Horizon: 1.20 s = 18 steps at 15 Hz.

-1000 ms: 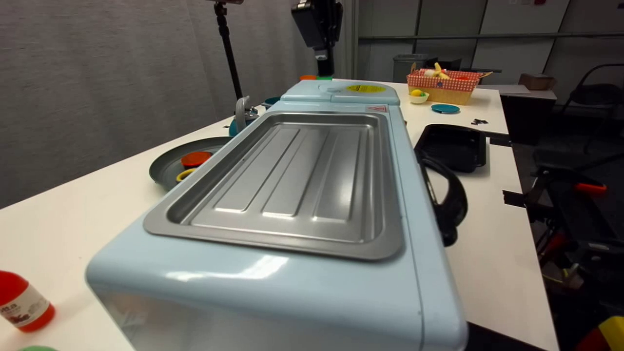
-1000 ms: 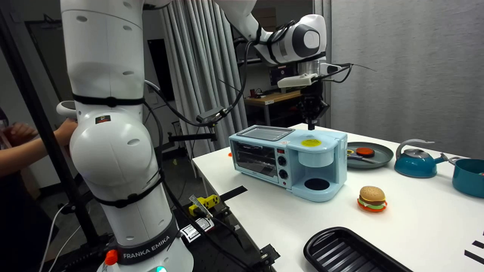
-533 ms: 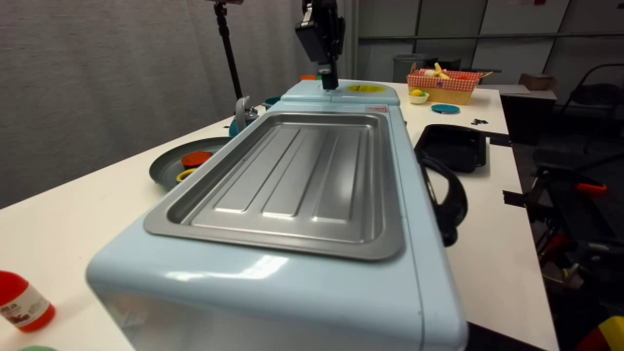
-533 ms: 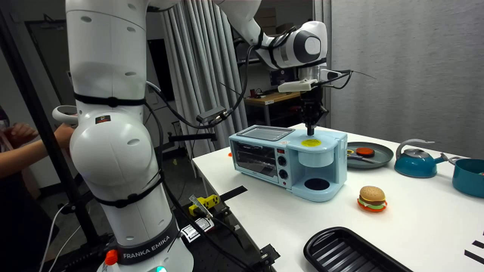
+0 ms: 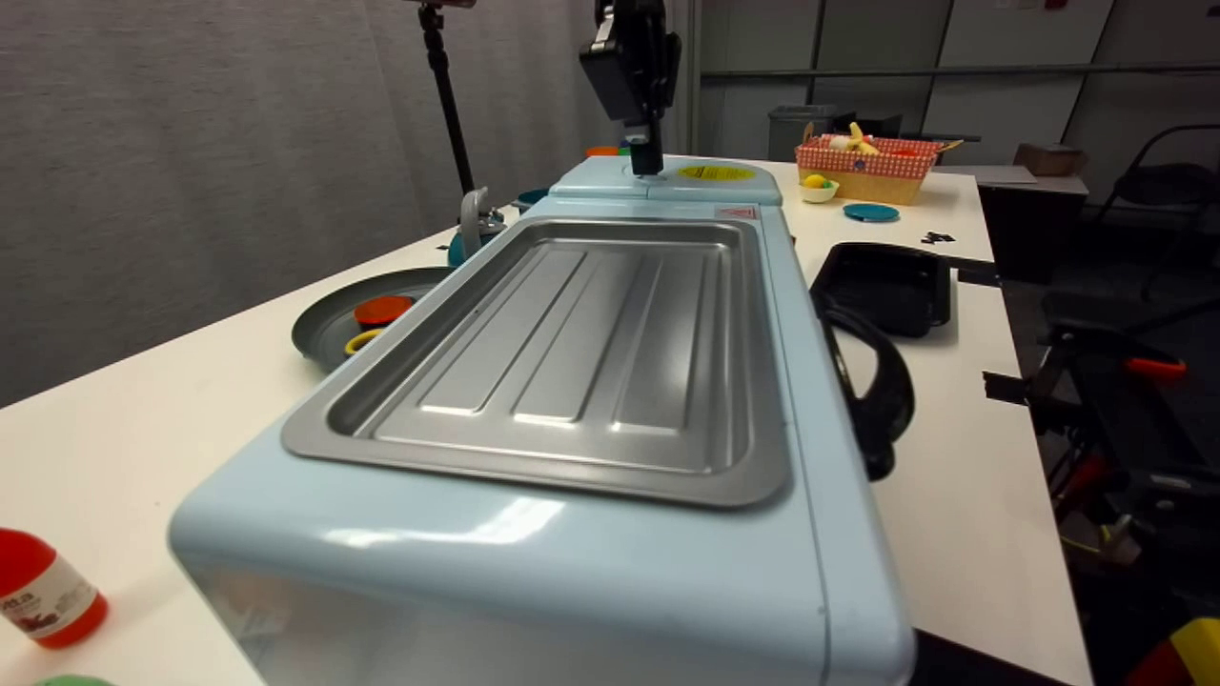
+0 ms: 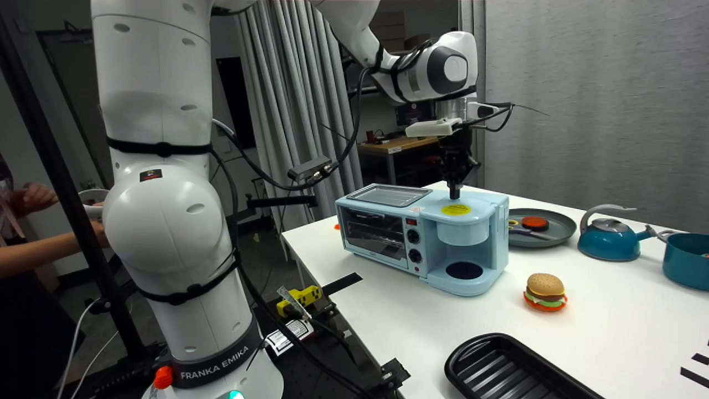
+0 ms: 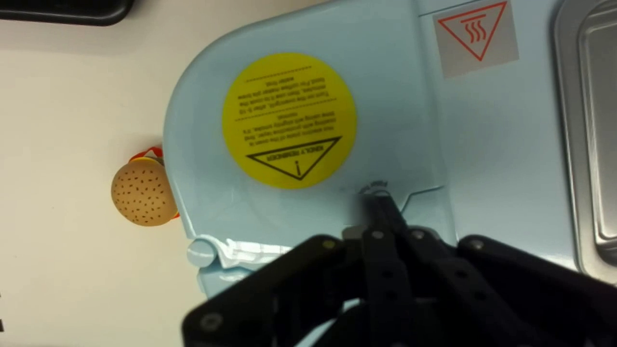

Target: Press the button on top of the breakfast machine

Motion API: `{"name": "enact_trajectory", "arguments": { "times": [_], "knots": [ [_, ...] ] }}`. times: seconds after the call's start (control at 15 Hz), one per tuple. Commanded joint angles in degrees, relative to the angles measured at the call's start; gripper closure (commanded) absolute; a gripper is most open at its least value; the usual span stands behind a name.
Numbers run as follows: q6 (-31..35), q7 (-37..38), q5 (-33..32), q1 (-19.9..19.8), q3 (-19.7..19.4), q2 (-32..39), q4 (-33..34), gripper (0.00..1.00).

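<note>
The pale-blue breakfast machine (image 5: 534,514) stands on the table, with a ribbed silver tray (image 5: 572,333) set in its top. It also shows in an exterior view (image 6: 382,260) and the wrist view (image 7: 385,96). My gripper (image 7: 383,200) points straight down with its fingers together and nothing visible between them. Its tip is at the button on the machine's lid, beside the yellow round sticker (image 7: 289,120). Only a curved edge of the button shows past the tip; the rest is hidden. In both exterior views the gripper (image 5: 647,167) (image 6: 455,194) appears to touch the lid.
A dark round pan (image 6: 559,224) with a red piece lies behind the machine. A teal kettle (image 6: 609,244), a teal pot (image 6: 687,260) and a toy burger (image 6: 545,291) stand beside it. A black ribbed tray (image 6: 509,371) lies near the front edge.
The gripper has come down from above the lid to the button during the first half second. Since then it has stayed almost still. The machine has not moved.
</note>
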Motion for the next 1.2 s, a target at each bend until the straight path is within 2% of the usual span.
{"name": "enact_trajectory", "arguments": {
  "times": [0.0, 0.4, 0.67, 1.13],
  "knots": [
    [5.41, -0.12, 0.56, -0.85, -0.84, -1.33, -6.75, 1.0],
    [9.02, -1.47, 2.54, -2.3, -1.58, -2.47, -12.19, 1.0],
    [10.85, -0.54, 2.65, -1.77, -1.28, -2.85, -13.95, 1.0],
    [9.2, -0.01, 1.61, -1.24, -0.96, -6.02, -15.51, 1.0]
  ]
}}
